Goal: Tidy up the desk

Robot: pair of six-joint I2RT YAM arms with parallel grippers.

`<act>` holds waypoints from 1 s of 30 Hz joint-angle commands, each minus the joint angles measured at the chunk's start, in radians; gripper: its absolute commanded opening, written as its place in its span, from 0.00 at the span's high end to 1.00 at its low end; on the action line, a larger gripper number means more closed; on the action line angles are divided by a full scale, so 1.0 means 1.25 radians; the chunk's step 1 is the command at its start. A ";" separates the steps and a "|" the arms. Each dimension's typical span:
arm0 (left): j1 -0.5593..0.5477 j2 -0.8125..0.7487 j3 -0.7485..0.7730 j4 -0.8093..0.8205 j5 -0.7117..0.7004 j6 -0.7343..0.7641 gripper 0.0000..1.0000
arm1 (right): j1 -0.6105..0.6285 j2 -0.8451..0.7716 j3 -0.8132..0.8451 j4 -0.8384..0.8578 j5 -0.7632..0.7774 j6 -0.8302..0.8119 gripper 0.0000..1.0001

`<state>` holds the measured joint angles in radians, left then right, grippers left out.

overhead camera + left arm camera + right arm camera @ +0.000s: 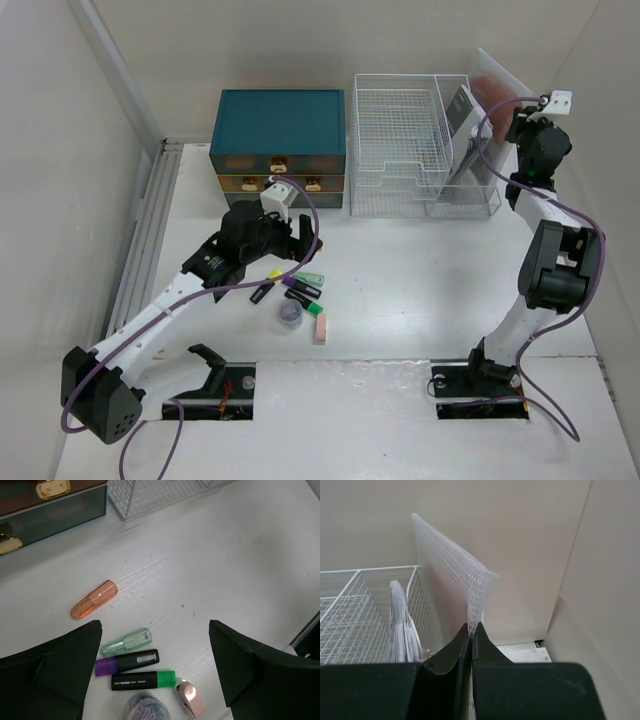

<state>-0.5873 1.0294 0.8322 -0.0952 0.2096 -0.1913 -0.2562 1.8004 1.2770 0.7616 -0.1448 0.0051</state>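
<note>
The white desk (pixel 420 290) carries a cluster of small items at centre left: a mint highlighter (pixel 126 641), a purple-capped marker (pixel 127 662), a green-capped marker (pixel 143 679), a jar of paper clips (pixel 147 707), a small pink item (pixel 190 697) and an orange highlighter (pixel 94 599) lying apart. My left gripper (pixel 155 630) is open and empty, hovering above this cluster (pixel 290 240). My right gripper (pixel 471 627) is shut on the edge of a translucent mesh pouch (pixel 450 565), held upright at the right end of the wire rack (pixel 495 85).
A teal drawer box (pixel 278 130) stands at the back, next to a white wire-mesh tray rack (pixel 400 140) that holds upright papers (pixel 400 625). A yellow-tipped marker (pixel 266 290) lies left of the cluster. Walls close in on the left and right.
</note>
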 commanded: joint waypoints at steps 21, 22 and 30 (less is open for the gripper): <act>0.018 -0.003 -0.001 0.031 0.026 -0.002 0.14 | -0.010 -0.045 -0.155 0.085 -0.096 0.061 0.72; 0.018 -0.003 -0.001 0.031 0.026 -0.002 0.14 | -0.010 -0.053 -0.155 0.085 -0.104 0.061 0.56; 0.018 -0.025 -0.001 0.038 0.026 -0.002 0.14 | -0.026 -0.128 -0.178 0.057 -0.040 0.046 0.00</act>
<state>-0.5674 1.0348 0.8322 -0.0944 0.2283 -0.1913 -0.2737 1.7275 1.0779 0.8299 -0.2306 0.0681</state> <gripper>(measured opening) 0.862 0.995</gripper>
